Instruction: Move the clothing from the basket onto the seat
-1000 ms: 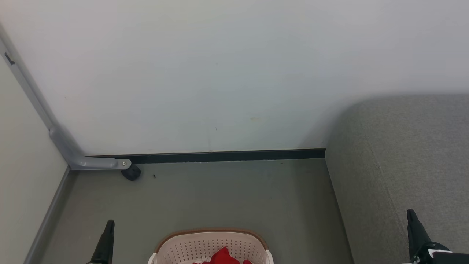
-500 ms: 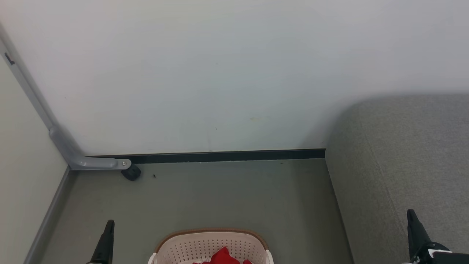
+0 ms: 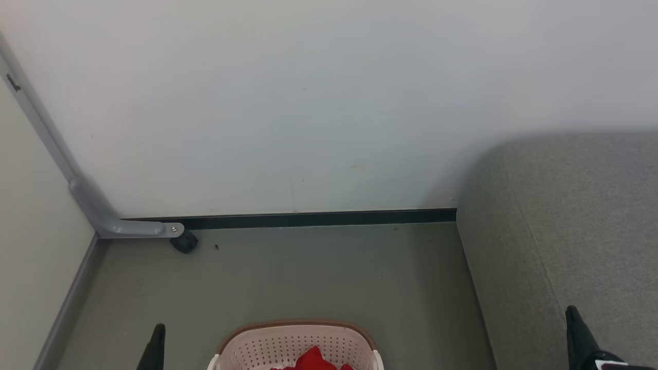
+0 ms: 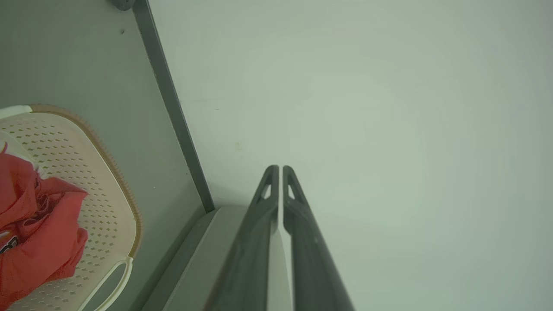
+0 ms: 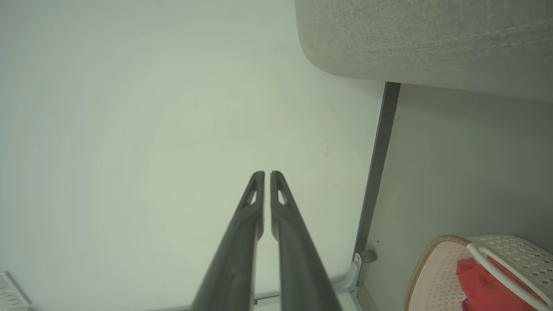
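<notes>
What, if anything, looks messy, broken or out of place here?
Nothing really stands out. The red clothing lies crumpled inside the basket, which stands upright on the floor near the grey seat. A tiny dark speck marks the floor near the wall.

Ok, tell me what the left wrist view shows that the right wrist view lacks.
Left wrist adds: the left gripper, fingers nearly together, and a dark logo patch on the clothing. Right wrist adds: the right gripper and a white panel at the lower left. Shared: the basket, red clothing, grey seat, floor, wall and dark skirting.
</notes>
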Tool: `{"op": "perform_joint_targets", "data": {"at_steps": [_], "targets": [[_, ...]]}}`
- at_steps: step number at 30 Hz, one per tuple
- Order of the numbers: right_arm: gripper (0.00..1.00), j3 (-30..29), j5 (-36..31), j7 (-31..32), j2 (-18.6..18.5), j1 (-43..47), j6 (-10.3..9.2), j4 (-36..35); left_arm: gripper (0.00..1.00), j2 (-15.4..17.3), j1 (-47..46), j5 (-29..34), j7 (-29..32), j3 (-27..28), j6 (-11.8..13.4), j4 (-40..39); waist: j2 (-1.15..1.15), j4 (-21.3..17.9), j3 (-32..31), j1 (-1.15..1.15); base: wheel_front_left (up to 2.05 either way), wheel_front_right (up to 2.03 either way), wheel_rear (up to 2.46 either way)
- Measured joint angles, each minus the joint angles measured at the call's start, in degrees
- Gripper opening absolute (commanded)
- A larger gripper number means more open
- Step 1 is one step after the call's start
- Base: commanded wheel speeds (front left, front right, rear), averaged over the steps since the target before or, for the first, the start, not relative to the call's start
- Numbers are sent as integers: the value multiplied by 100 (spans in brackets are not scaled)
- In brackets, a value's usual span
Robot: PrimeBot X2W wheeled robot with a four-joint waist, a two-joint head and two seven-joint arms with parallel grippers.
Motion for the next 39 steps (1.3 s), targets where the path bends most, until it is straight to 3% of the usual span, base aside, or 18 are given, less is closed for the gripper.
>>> {"op": "perform_joint_targets", "data": {"at_steps": [16, 18, 32, 39], "targets": [[100, 101, -222, -204, 57, 143, -3, 157, 100, -33, 103, 3, -271, -280, 4, 132, 0, -2, 6, 0, 0, 0, 0], [100, 428, -944, -522, -111, 29, -3, 225, 100, -14, -77, 412, -568, -541, 4, 149, 0, 18, 9, 0, 0, 0, 0], [100, 1042, -2335, -862, -461, -203, -5, 323, 100, 64, -215, 1801, -868, -761, 105, 172, 0, 31, -1, 0, 0, 0, 0], [100, 1356, -3038, -1014, -598, -224, -105, 405, 100, 138, -304, 2576, -1017, -982, 210, 154, 0, 37, -23, 0, 0, 0, 0]]}}
